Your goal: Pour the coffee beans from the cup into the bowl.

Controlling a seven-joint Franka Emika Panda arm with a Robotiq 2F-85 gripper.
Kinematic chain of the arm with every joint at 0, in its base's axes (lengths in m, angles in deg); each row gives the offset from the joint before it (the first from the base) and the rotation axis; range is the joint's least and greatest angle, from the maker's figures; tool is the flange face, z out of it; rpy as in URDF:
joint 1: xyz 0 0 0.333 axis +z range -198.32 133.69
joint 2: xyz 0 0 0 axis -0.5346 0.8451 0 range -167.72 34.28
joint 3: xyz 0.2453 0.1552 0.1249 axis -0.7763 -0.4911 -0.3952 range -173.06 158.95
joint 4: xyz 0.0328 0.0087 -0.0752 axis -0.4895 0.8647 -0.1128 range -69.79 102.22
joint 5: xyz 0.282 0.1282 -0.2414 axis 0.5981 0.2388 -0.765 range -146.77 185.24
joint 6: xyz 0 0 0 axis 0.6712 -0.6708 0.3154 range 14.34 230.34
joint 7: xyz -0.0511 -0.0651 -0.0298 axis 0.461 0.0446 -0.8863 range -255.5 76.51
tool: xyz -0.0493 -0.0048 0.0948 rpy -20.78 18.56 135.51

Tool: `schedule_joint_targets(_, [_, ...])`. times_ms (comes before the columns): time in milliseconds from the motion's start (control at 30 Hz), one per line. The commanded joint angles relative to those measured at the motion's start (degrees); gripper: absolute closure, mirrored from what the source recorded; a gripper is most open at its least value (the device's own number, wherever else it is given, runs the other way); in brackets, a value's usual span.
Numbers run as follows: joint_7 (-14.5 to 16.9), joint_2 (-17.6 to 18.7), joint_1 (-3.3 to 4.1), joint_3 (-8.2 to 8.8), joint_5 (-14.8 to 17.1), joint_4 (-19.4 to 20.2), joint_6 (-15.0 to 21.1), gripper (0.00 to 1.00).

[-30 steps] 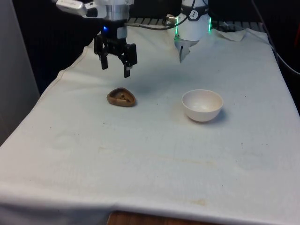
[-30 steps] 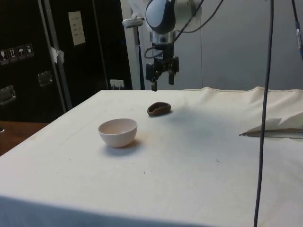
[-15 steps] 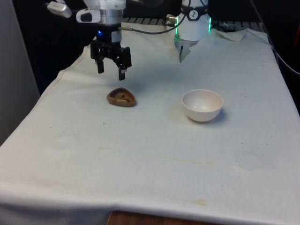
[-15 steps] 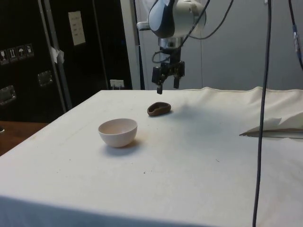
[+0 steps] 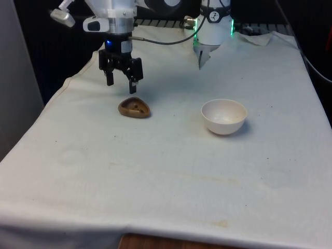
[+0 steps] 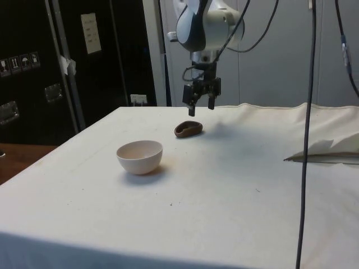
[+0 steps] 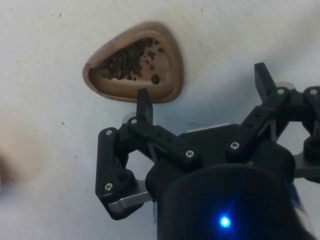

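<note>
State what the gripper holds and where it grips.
Nothing. The gripper hangs open above the table, apart from the cup.

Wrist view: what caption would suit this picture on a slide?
Open hand above a brown cup of coffee beans on the white cloth.

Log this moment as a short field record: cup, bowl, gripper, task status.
cup: brown cup, upright on the white cloth, coffee beans inside
bowl: white bowl, upright, apart from the cup, toward the front view's right
gripper: gripper open, above the cup, holding nothing
status: cup not yet grasped, nothing poured
</note>
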Motion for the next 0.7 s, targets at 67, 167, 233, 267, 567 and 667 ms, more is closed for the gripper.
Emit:
schedule_joint_targets(67, [0.2, 0.0, -0.17, -0.34, 0.4, -0.1, 0.3, 0.0])
schedule_joint_targets(167, [0.1, 0.3, -0.17, -0.4, 0.5, -0.2, 0.3, 0.0])
schedule_joint_targets(233, [-0.2, 0.8, -0.17, -0.52, 0.6, -0.6, 0.4, 0.0])
schedule_joint_targets(267, [-0.5, 1.4, -0.23, -0.63, 0.7, -1.0, 0.5, 0.0])
schedule_joint_targets(567, [-1.0, 4.2, -0.4, -0.29, 2.4, -3.3, 0.3, 0.0])
schedule_joint_targets(667, [-1.0, 4.5, -0.4, -0.17, 2.8, -3.4, 0.3, 0.0])
